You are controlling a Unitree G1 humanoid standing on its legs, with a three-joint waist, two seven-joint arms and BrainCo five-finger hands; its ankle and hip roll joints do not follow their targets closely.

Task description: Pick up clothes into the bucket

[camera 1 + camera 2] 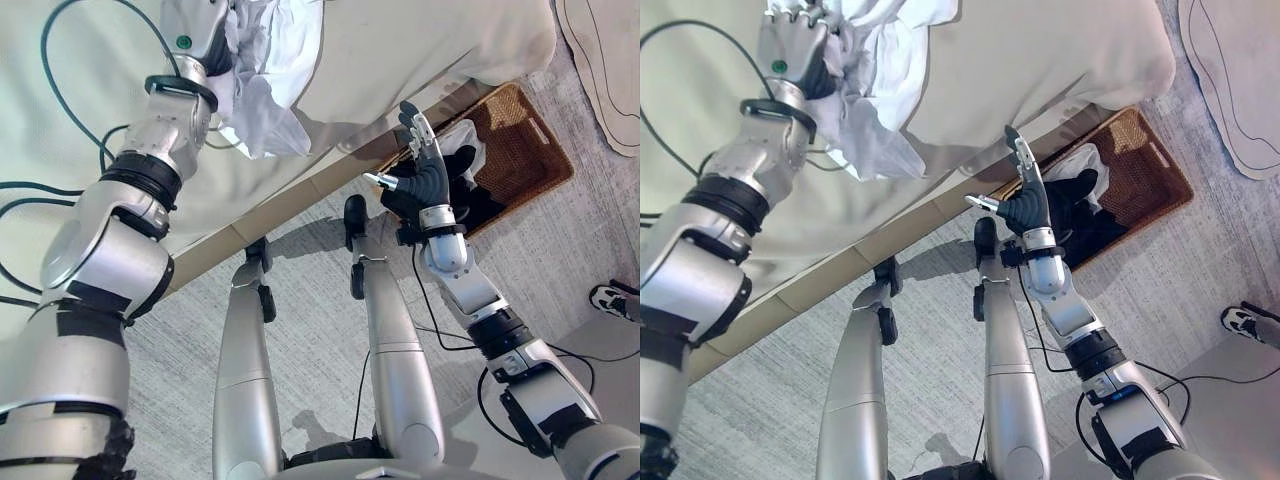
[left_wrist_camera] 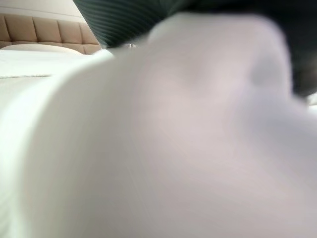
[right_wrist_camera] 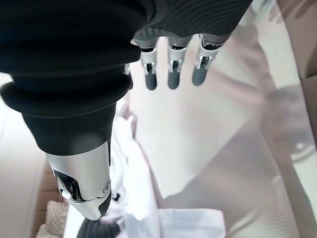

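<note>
A white garment (image 1: 265, 80) lies bunched on the cream bed (image 1: 420, 50), near the edge. My left hand (image 1: 795, 45) is at its left side, fingers curled into the cloth. That cloth presses right up against the left wrist view as the white garment (image 2: 173, 148). A brown wicker basket (image 1: 540, 130) stands on the floor beside the bed, with black clothes (image 1: 470, 165) and a white piece (image 1: 462, 135) inside. My right hand (image 1: 425, 175) hovers open in front of the basket, fingers (image 3: 171, 74) straight, holding nothing.
The bed's wooden side rail (image 1: 280, 215) runs diagonally across the view. A pale rug (image 1: 610, 70) lies at the far right. A person's shoe (image 1: 612, 300) shows at the right edge. A padded headboard (image 2: 39, 32) stands behind the bed.
</note>
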